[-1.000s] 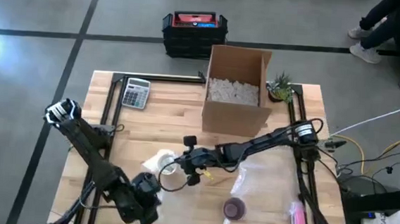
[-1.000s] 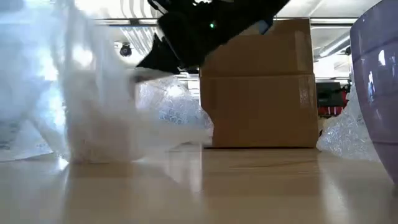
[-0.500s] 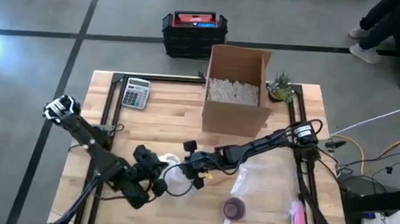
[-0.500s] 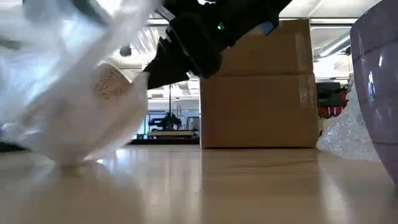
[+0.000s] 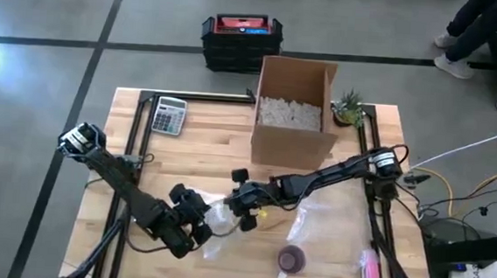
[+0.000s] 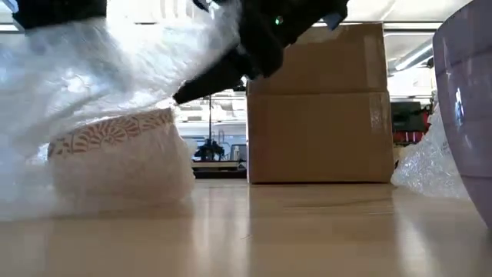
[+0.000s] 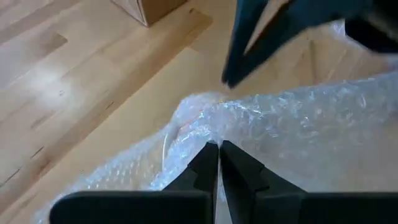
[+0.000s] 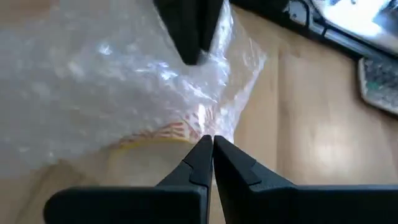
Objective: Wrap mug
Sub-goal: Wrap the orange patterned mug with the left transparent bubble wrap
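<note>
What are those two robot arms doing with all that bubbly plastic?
They are wrapping a mug in bubble wrap. The left gripper and the right gripper each pinch the wrap, meeting over the mug near the middle of the table. The mug sits on the table with the wrap draped over it. A cardboard box stands behind, and a purple cup sits nearer the front edge.

From my feed the tabletop (image 5: 205,136) is smooth light wood, the bubble wrap (image 6: 115,85) clear crinkly plastic, the mug (image 6: 115,158) matt patterned ceramic, the box (image 6: 323,108) plain matt cardboard.
</note>
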Robot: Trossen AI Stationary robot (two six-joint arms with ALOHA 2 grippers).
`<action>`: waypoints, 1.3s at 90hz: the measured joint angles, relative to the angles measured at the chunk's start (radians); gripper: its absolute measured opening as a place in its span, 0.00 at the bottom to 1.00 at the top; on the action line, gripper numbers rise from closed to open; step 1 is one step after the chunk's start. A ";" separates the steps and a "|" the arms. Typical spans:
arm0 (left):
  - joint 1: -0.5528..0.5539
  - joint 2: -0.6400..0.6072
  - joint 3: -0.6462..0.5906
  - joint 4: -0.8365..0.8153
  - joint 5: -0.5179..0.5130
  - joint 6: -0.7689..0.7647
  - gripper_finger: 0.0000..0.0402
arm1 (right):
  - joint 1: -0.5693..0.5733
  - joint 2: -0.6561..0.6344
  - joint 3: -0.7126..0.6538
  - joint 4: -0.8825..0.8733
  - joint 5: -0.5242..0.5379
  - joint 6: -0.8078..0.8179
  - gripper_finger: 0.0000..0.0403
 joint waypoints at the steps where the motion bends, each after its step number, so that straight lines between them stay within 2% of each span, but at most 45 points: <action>1: 0.000 0.000 0.000 -0.001 0.008 0.000 0.00 | 0.000 0.002 -0.002 -0.004 -0.006 0.003 0.00; 9: 0.008 -0.015 0.017 -0.024 0.159 -0.043 0.00 | 0.003 0.035 -0.006 -0.003 -0.037 0.022 0.00; 14: 0.014 -0.031 0.040 -0.033 0.204 -0.042 0.00 | 0.006 0.048 -0.007 0.003 -0.040 0.035 0.00; 31: 0.006 -0.047 0.030 -0.034 0.173 0.036 0.00 | 0.009 0.084 -0.007 0.097 -0.038 0.047 0.00; 42: 0.009 -0.036 -0.043 -0.028 0.171 0.020 0.00 | 0.009 0.098 -0.005 0.180 -0.038 0.045 0.00; 53: 0.008 -0.038 -0.138 0.096 0.150 -0.013 0.00 | 0.012 0.111 -0.007 0.203 -0.040 0.044 0.00; 71: 0.005 -0.044 -0.292 0.417 0.123 0.000 0.00 | 0.020 0.095 0.086 0.063 -0.047 -0.003 0.00; 87: 0.012 -0.024 -0.389 0.551 0.141 -0.001 0.00 | 0.017 0.094 0.172 0.042 -0.061 -0.005 0.00; 92: 0.010 -0.026 -0.391 0.646 0.143 -0.002 0.00 | 0.019 0.096 0.181 0.029 -0.063 -0.001 0.00; 103: 0.012 -0.023 -0.409 0.610 0.162 -0.003 0.00 | 0.021 0.096 0.199 -0.027 -0.057 -0.001 0.00; 117: 0.010 -0.062 -0.359 0.592 0.152 0.034 0.00 | 0.019 0.085 0.201 -0.072 -0.046 -0.001 0.00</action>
